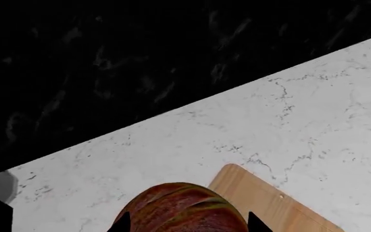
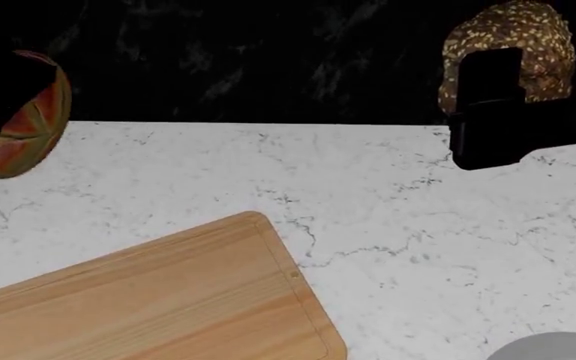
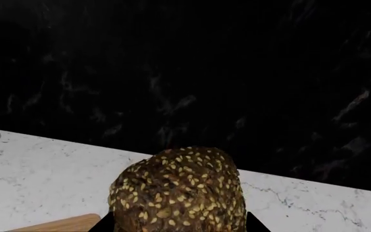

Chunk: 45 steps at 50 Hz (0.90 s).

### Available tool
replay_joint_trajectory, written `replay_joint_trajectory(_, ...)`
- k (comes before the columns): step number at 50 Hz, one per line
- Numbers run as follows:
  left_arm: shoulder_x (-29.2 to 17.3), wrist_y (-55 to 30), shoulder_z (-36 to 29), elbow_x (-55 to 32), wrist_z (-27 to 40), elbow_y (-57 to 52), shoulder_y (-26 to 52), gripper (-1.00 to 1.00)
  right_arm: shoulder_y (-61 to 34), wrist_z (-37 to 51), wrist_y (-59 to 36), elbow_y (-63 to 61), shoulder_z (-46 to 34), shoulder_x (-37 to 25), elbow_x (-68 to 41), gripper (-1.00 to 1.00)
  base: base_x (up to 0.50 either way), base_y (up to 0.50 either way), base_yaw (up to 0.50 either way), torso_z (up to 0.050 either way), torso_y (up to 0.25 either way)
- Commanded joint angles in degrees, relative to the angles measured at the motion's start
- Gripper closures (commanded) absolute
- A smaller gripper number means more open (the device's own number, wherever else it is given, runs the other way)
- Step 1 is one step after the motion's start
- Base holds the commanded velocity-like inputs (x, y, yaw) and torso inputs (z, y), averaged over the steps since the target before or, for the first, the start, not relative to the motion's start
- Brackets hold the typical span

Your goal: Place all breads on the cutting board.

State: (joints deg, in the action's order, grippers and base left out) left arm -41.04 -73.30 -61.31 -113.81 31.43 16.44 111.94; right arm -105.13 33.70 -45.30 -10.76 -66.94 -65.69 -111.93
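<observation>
i have both rolls lifted: my left gripper (image 1: 184, 227) grasps the glossy reddish-brown striped roll (image 2: 20, 112), my right gripper (image 3: 176, 227) the dark seeded roll (image 2: 528, 45). the light-wood rectangular cutting board (image 2: 158, 300) lies bare, so both placements remain.

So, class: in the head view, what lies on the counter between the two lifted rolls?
Only bare marble counter and the cutting board's corner lie between the striped roll and the seeded roll. The head view shows it.

The board (image 2: 158, 300) lies bare, open from above. Bare marble counter (image 2: 418, 225) spreads between the two raised rolls. A dark wall (image 2: 258, 60) closes the far edge. A grey plate (image 2: 558, 349) sits near right.
</observation>
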Motion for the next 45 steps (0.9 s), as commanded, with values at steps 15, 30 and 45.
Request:
replay_joint_trajectory(15,4.2,-5.2,-6.6,1.0,-3.0,-2.3,-6.6,1.00,0.4,-1.1,-0.4,0.0,1.0,-0.2,1.8,1.00,0.00,0.00,0.00,0.000,0.001)
replay_joint_trajectory(30,1.8,-3.5,-7.7,1.9,-2.8,-7.1,-11.9,1.00,1.5,-1.3,0.0,0.1,0.8,0.2,2.4,1.00,0.00,0.00,0.00,0.001,0.001)
replay_joint_trajectory(45,0.7,-5.1,-9.5,2.3,-2.2,-8.7,-12.2,1.00,2.6,-2.1,0.8,-0.2,1.0,-0.4,3.1,1.00,0.00,0.00,0.00,0.000,0.001)
